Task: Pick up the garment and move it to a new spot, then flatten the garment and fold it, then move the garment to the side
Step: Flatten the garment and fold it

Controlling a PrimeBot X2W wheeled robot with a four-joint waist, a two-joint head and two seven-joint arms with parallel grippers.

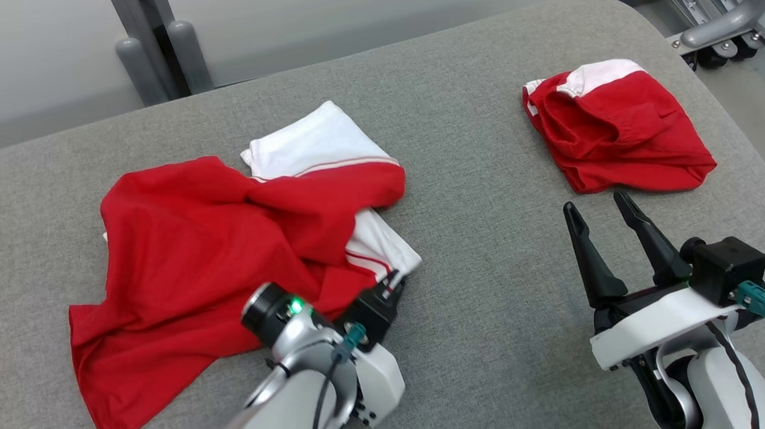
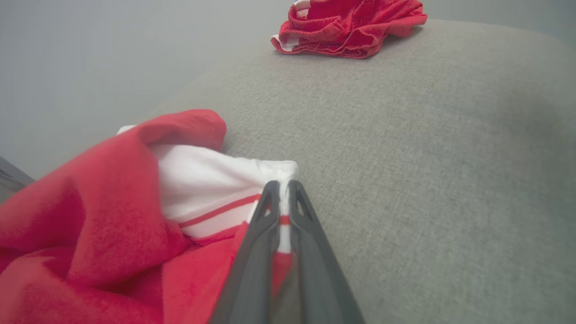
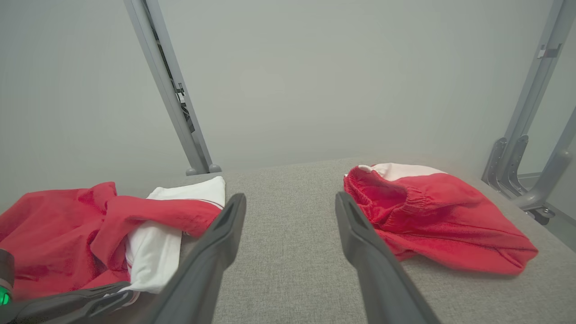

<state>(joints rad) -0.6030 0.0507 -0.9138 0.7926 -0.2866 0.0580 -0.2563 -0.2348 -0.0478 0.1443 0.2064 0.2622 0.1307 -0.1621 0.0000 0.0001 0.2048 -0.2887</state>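
Observation:
The garment (image 1: 210, 253), red with white panels and thin red stripes, lies crumpled on the left half of the grey padded surface (image 1: 495, 287). My left gripper (image 1: 395, 279) is shut on its white front-right corner. In the left wrist view the two fingers pinch that striped white hem (image 2: 284, 211), with the garment (image 2: 112, 202) bunched to their left. My right gripper (image 1: 595, 203) hovers open above the surface on the right, nothing between its fingers (image 3: 225, 225). The garment (image 3: 67, 225) also lies at the right wrist view's left.
A second red piece (image 1: 619, 137) with a white band lies folded at the far right, just beyond my right gripper. Grey metal posts (image 1: 155, 48) stand behind the surface, and a wheeled metal base (image 1: 719, 23) stands off its rounded right corner.

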